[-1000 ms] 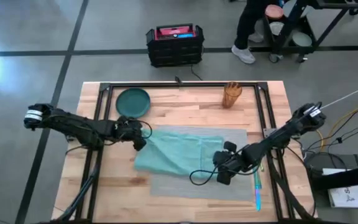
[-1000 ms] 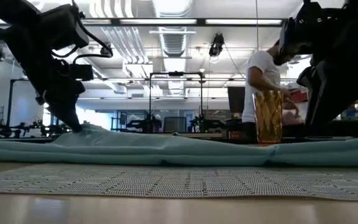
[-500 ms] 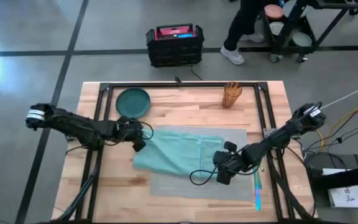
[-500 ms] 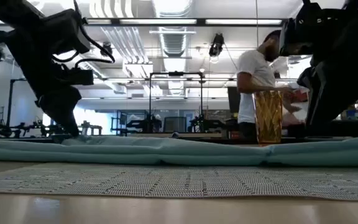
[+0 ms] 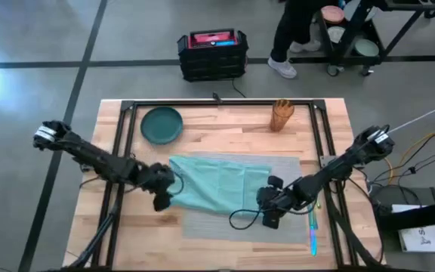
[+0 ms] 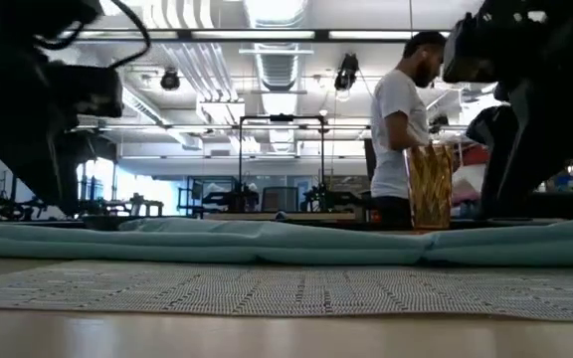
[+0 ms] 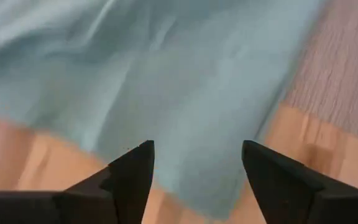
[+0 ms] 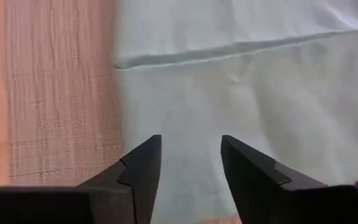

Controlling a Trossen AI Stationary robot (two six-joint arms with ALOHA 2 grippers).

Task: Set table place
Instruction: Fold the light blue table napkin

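A teal napkin (image 5: 217, 185) lies spread on the grey placemat (image 5: 278, 170), its left part hanging over onto the bare table (image 5: 127, 234). My left gripper (image 5: 162, 200) hovers open over the napkin's near left edge (image 7: 185, 81); wood shows beneath the fingers. My right gripper (image 5: 269, 215) stands open over the napkin's right part (image 8: 241, 93), with the placemat (image 8: 61, 93) beside it. A dark green plate (image 5: 161, 125) rests on the table at the far left. In the low view the napkin (image 6: 267, 244) lies as a low band on the placemat (image 6: 286, 288).
A brown ribbed cup (image 5: 282, 115) stands at the far side of the table, also seen in the low view (image 6: 429, 189). A thin blue-green item (image 5: 312, 227) lies along the placemat's right edge. A person (image 6: 401, 109) stands behind the table. A black crate (image 5: 212, 51) sits on the floor.
My left gripper has let go of the napkin's left part, which it held raised; that part has dropped and now lies flat. The gripper has then moved toward the table's near edge, past the napkin's left side.
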